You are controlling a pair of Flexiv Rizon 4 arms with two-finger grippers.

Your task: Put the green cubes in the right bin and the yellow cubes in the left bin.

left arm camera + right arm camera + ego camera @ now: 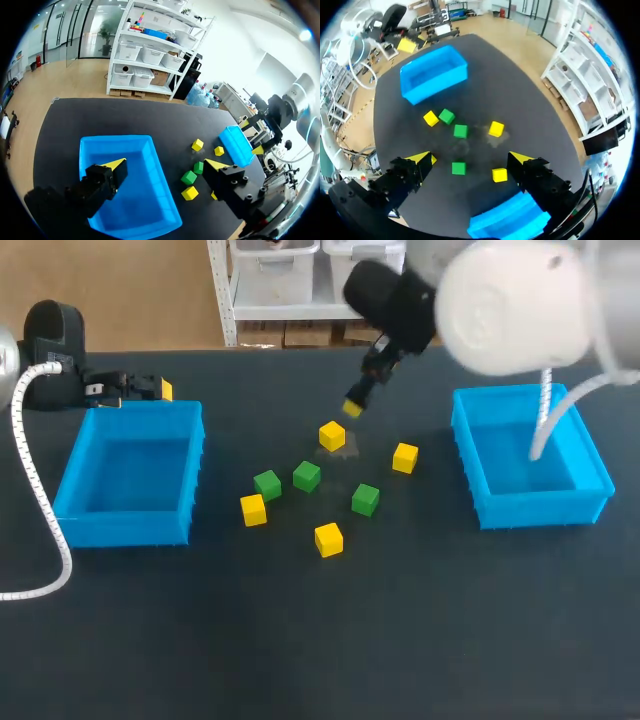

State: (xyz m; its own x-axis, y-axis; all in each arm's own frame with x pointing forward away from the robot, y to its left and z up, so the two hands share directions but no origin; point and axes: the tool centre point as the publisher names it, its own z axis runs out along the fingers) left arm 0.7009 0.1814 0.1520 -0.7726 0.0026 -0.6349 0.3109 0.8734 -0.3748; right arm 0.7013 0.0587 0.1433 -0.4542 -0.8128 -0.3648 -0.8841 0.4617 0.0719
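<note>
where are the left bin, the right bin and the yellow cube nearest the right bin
left bin (125,525), head view, front wall
right bin (545,508), head view, front wall
yellow cube (405,453), head view, top face

We see a matte black table (320,640). Toward its left edge stands an open, bright blue rectangular plastic bin (125,525), and toward the right edge a second blue bin (540,508) of the same kind.

Seven small cubes lie around the table's middle between them. One yellow cube (331,436) lies nearest the far edge, and another yellow cube (404,457) lies closer to the right edge. A green cube (307,476) and a second green cube (267,484) lie near each other, with a third yellow cube (254,509) just beside the latter. A third green cube (365,499) lies apart. A fourth yellow cube (328,539) lies nearest the near edge.
</note>
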